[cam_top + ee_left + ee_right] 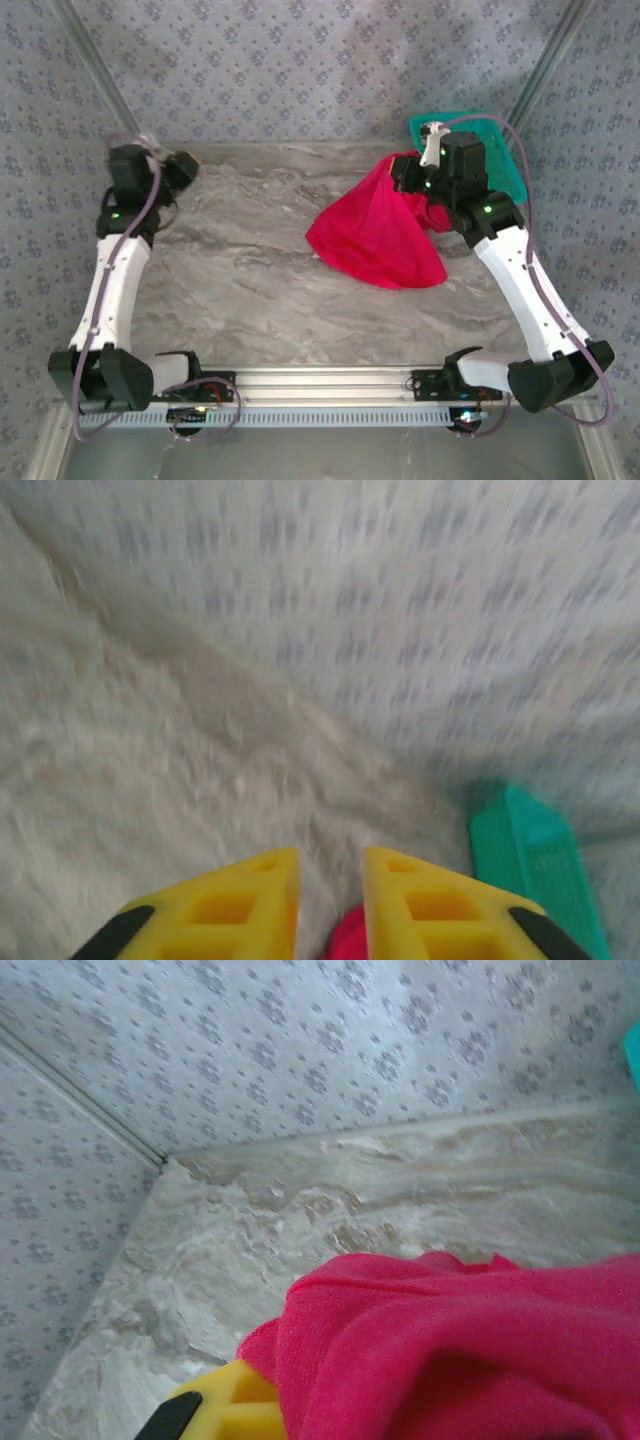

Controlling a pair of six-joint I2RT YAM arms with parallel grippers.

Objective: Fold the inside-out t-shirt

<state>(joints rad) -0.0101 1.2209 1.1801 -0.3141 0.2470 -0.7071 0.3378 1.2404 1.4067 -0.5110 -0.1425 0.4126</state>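
The bright red t-shirt (375,235) is bunched into a loose heap at the right of the marble table. Its upper corner is lifted at my right gripper (410,178), which is shut on the cloth. In the right wrist view the red fabric (450,1340) drapes over the jaws, and one yellow finger (225,1405) shows beneath it. My left gripper (185,168) is at the far left back of the table, well away from the shirt. Its yellow jaws (330,865) stand a little apart with nothing between them. A small patch of the shirt (348,938) shows beyond them.
A teal mesh basket (500,150) stands at the back right corner behind the right gripper, and also appears as the teal basket (530,870) in the left wrist view. Patterned walls close the table (250,270) at the back and sides.
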